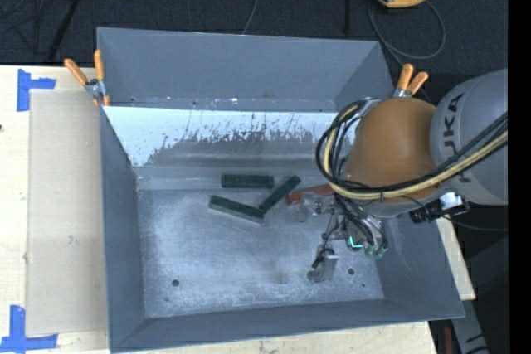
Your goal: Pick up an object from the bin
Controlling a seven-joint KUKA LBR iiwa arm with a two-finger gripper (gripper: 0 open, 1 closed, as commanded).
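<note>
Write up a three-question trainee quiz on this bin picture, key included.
1. How many dark green bars lie on the floor of the bin?
2. True or false: the gripper hangs directly over the dark green bars.
3. From which side of the view does the arm reach in? A) left B) right C) top

Key: 1. Three. 2. False; it is to their right, nearer the bin's front wall, above bare floor. 3. B.

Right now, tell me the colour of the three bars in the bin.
Dark green, all three bars; camera view.
</note>
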